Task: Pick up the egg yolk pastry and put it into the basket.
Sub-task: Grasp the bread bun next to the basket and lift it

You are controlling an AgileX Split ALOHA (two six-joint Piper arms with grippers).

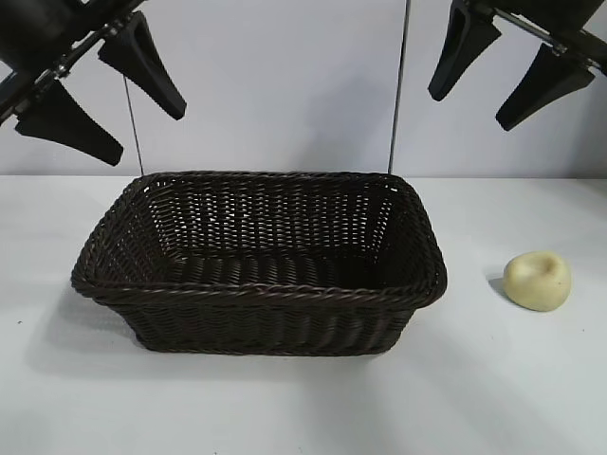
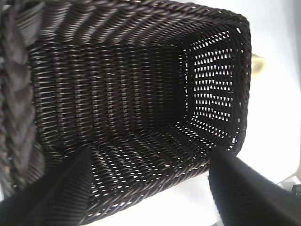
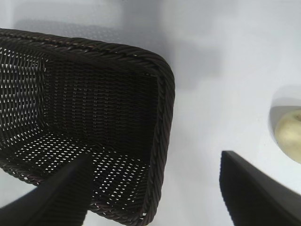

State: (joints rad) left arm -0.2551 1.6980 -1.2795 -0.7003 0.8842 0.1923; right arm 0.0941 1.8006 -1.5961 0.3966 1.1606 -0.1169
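nearest the exterior camera is bare white table [image 1: 285, 408], then the dark wicker basket [image 1: 256, 294] with its long axis running left to right, and off its right end, on open table and clear of the braided rim, the egg yolk pastry [image 1: 537, 281], dimple up and roughly round, so it offers no strongly preferred grip direction. farther back and higher, both arms hang above the scene. the right gripper [image 1: 512, 66] is over the right part of the table, jaws spread wide and holding nothing; in its wrist view the pastry [image 3: 290, 136] shows only as a sliver at the frame edge, outboard of the fingers [image 3: 258, 188], with the basket's right end wall [image 3: 160, 141] on the other side. so the pastry lies down and outward from this gripper, away from the basket, and this arm is clearly the nearer one. the left gripper [image 1: 95, 90] is over the basket's left end, likewise wide open and empty, its wrist view looking straight into the empty basket interior [image 2: 117, 103]. judged from this, the right arm should shift outward and descend; there is free table all round the pastry, the basket rim is the only edge to clear on the carry back, and the basket's wide mouth leaves ample room for the drop.
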